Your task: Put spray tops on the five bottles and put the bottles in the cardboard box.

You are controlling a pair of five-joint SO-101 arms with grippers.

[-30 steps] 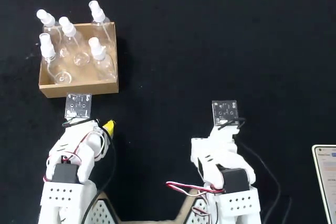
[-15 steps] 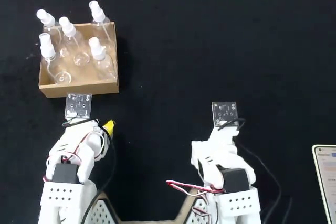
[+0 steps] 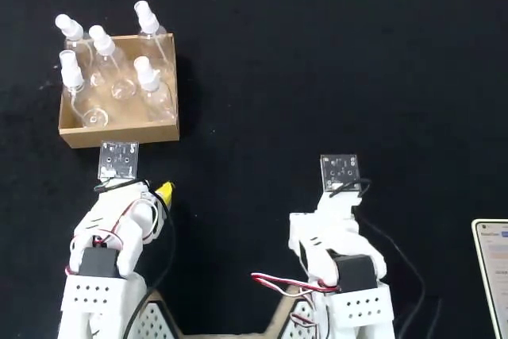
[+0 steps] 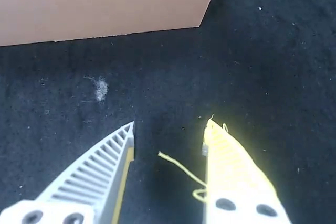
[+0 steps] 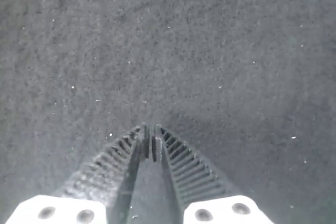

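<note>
A: Judging the handling first: five bottles (image 3: 155, 97) of clear thin plastic, probably light, a little slippery, easy to tip over or to squash under a hard squeeze.

B: Agreed. Better taken around the round body, below the shoulder. Not by the white spray tops (image 3: 101, 37), likely to turn or come loose under a pull.

A: And their place now?

B: Standing all five inside the cardboard box (image 3: 119, 132), each one with a top on, toward the far left part of the table (image 3: 317, 77). Looks finished, as a judgement.

A: Left fingers (image 4: 105, 177)?

B: Parted by a moderate gap, holding nothing, low over the black cloth, near the closer wall of the box.

A: Right fingers (image 5: 168, 153)?

B: Pressed together, nothing between them, well apart from the box.

A: Compared with one second ago?

B: No difference found. Same pose for both arms, same place for box and bottles.
</note>
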